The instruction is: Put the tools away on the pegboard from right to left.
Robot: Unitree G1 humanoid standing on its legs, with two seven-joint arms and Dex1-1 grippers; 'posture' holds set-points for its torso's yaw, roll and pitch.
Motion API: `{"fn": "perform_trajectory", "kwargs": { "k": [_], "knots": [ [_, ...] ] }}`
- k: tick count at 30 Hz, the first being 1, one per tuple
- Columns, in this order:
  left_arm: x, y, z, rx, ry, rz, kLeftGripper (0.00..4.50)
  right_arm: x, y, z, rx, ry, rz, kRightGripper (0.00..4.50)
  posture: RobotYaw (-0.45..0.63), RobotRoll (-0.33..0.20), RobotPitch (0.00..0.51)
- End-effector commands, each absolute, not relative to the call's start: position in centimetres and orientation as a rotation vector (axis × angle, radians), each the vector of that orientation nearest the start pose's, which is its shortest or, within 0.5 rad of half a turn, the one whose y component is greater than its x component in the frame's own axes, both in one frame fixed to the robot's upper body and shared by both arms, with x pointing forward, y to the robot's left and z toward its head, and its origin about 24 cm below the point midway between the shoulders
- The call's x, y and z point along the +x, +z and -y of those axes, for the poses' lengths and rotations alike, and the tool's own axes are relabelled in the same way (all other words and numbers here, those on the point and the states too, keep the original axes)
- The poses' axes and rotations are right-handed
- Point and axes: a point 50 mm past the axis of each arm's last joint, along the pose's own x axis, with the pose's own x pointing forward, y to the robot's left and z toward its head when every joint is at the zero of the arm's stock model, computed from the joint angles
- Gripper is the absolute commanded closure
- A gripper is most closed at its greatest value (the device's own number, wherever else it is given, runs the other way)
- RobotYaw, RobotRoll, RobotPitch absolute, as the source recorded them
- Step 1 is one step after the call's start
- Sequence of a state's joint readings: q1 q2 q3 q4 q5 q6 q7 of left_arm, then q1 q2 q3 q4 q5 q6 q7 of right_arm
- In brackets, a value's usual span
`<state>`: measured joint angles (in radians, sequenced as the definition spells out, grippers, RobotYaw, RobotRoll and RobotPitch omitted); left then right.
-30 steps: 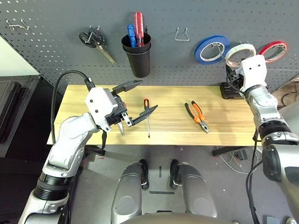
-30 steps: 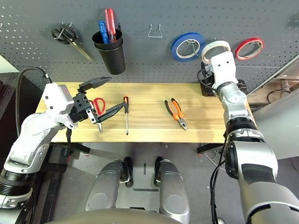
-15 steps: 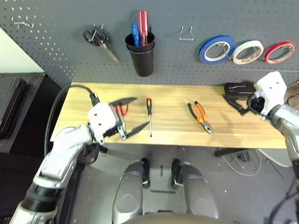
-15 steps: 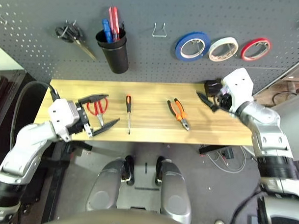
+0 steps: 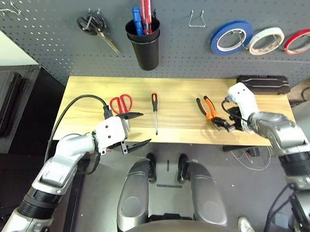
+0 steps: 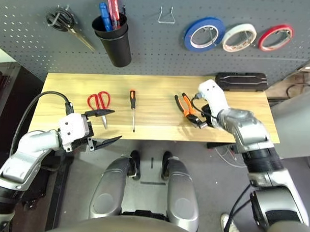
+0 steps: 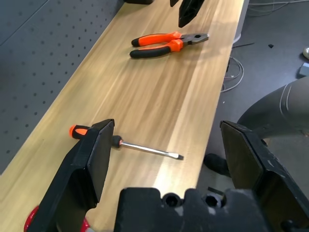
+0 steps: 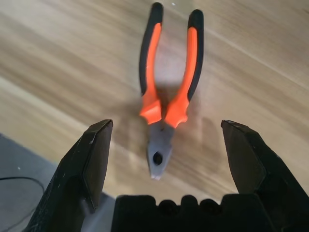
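Hovering my right gripper (image 8: 164,140) over the pliers (image 8: 169,87), fingers wide, empty; left gripper (image 5: 131,129) likewise open, empty.

The orange-and-black pliers (image 5: 209,111) are lying flat on the desk (image 5: 180,122), grips pointing toward the pegboard (image 5: 56,36) and grey nose toward the near edge. The slim screwdriver (image 5: 154,112) is lying left of them, orange-black handle toward the board. The red-handled scissors (image 5: 121,103) are lying further left. The whitish tape roll (image 5: 266,40) is hanging on the pegboard between a blue roll and a red one.
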<state>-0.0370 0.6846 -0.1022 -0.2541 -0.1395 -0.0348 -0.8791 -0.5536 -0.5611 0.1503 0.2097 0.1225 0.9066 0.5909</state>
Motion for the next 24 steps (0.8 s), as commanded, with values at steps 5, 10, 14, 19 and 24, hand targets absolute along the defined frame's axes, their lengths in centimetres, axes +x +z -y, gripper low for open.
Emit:
{"fn": "perform_trajectory", "kwargs": {
  "k": [5, 10, 14, 19, 24],
  "knots": [
    [22.6, 10.2, -17.7, 0.618, -1.079, -0.009, 0.00, 33.9, 7.6, 20.8, -0.318, 0.419, -0.792, 0.04, 0.09, 0.000, 0.399],
    [22.5, 10.4, -17.7, 0.618, -1.073, -0.007, 0.00, 35.0, 6.8, 19.8, -0.295, 0.420, -0.843, 0.04, 0.11, 0.000, 0.404],
    [22.2, 10.5, -17.7, 0.617, -1.067, -0.009, 0.00, 35.2, 5.6, 18.7, -0.290, 0.454, -0.875, 0.04, 0.13, 0.000, 0.409],
    [22.0, 10.8, -17.7, 0.612, -1.050, -0.010, 0.00, 34.9, 4.5, 18.3, -0.308, 0.459, -0.907, 0.04, 0.14, 0.000, 0.411],
    [22.0, 10.9, -17.5, 0.603, -1.044, -0.009, 0.00, 34.7, 3.2, 18.3, -0.353, 0.429, -0.936, 0.04, 0.14, 0.000, 0.412]
  ]
}}
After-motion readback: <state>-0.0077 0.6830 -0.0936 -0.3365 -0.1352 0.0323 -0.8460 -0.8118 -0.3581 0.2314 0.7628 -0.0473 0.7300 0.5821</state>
